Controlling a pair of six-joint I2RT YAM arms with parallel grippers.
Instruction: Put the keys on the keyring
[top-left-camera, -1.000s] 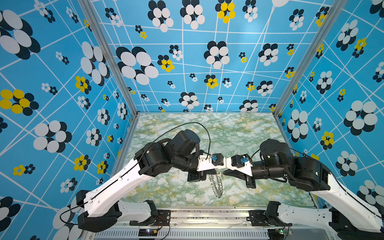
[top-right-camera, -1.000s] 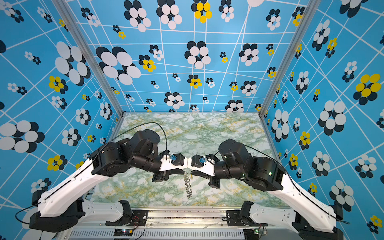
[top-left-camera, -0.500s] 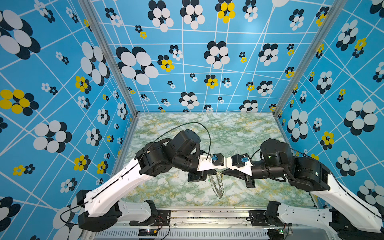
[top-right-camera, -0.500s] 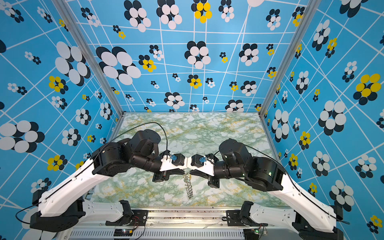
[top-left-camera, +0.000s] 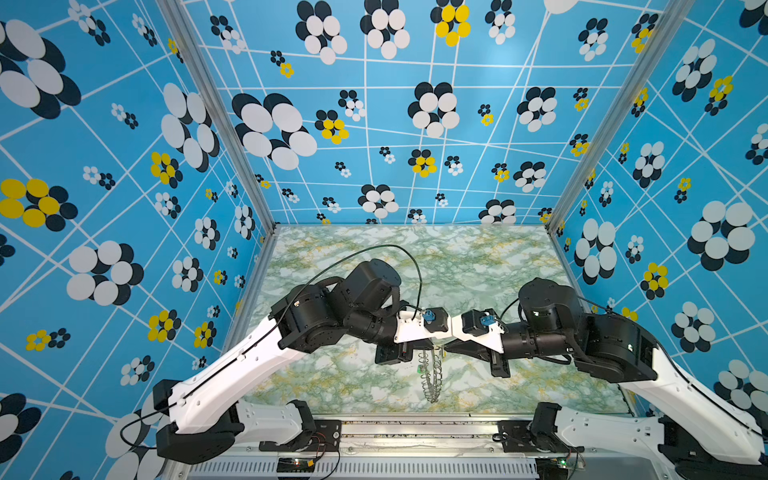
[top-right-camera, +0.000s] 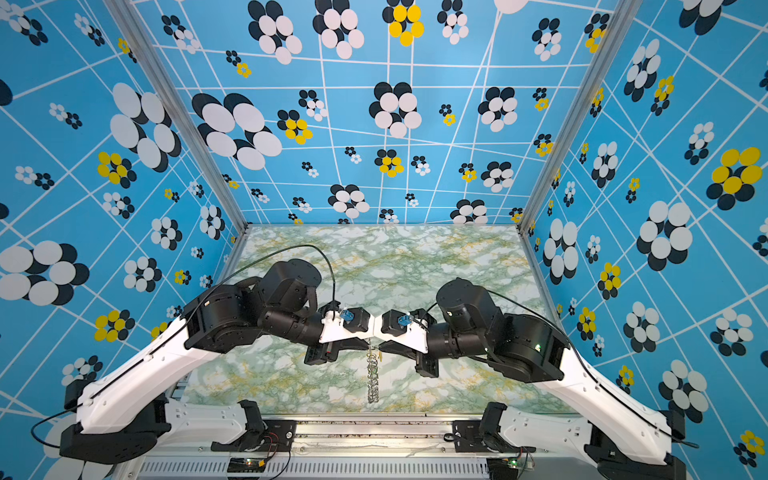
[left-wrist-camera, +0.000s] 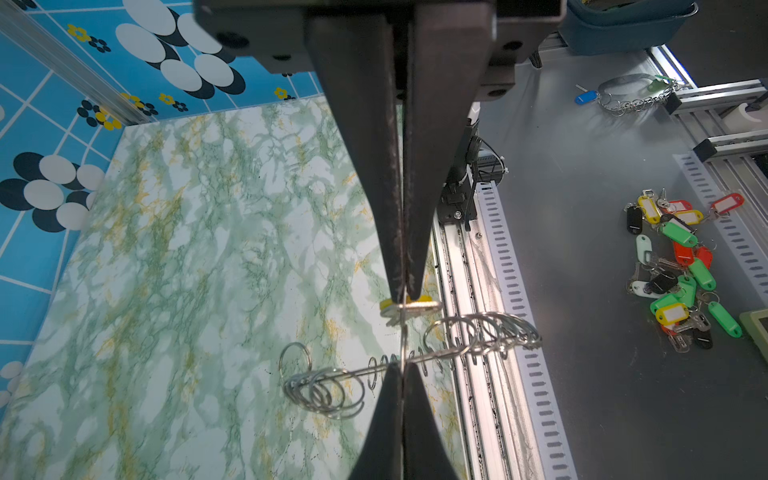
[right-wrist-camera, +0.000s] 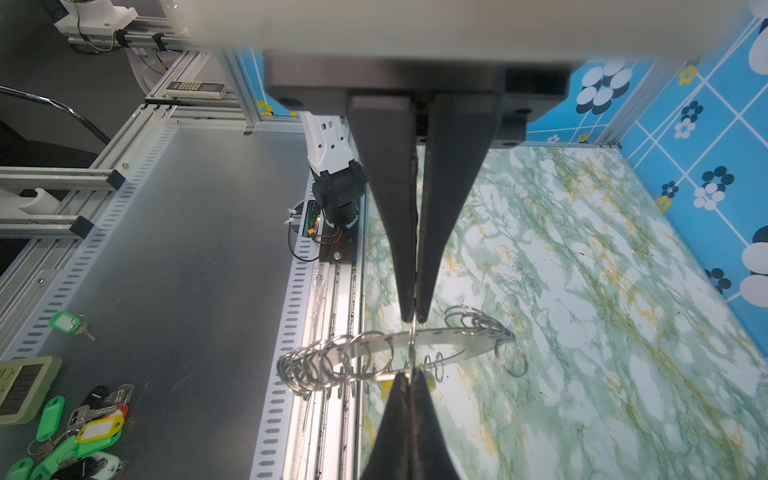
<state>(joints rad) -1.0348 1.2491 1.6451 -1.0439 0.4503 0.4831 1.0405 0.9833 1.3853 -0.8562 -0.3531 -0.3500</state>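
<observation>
Meeting nose to nose above the marbled green tabletop (top-left-camera: 478, 266), the two arms hold the keyring (top-left-camera: 430, 376) between them, off the surface. In both top views this grey ring hangs edge-on, a thin vertical comb of wire loops just at 6 o'clock of the spot where the left gripper (top-left-camera: 434, 347) and the right gripper (top-left-camera: 445, 348) come together, near the front edge of the table.

Only the wrist views show the grips. From the left wrist, the left gripper (left-wrist-camera: 402, 328) has its jaws pressed together with only a sliver of a gap, pinched on a thin wire loop (left-wrist-camera: 402, 332) that runs between the tips; the keyring (left-wrist-camera: 415, 359) crosses behind it as a slanted band carrying clusters of silver loops at both ends. A yellow key tag (left-wrist-camera: 409, 305) with a metal piece sits right at the upper fingertips; whether the jaws grip it too cannot be told.

From the right wrist, the right gripper (right-wrist-camera: 412, 347) is likewise shut down tight on a thin wire, with the flat grey face of the keyring (right-wrist-camera: 440, 338) plainly seen crossing the jaw line, and the yellow key tag (right-wrist-camera: 388, 384) peeking out beside the lower fingertips.

A small green spot (top-left-camera: 419, 368) shows beside the ring in a top view; too small to name. Both wrist views also show a heap of coloured key tags (left-wrist-camera: 681, 266) lying on the grey bench outside the enclosure.
</observation>
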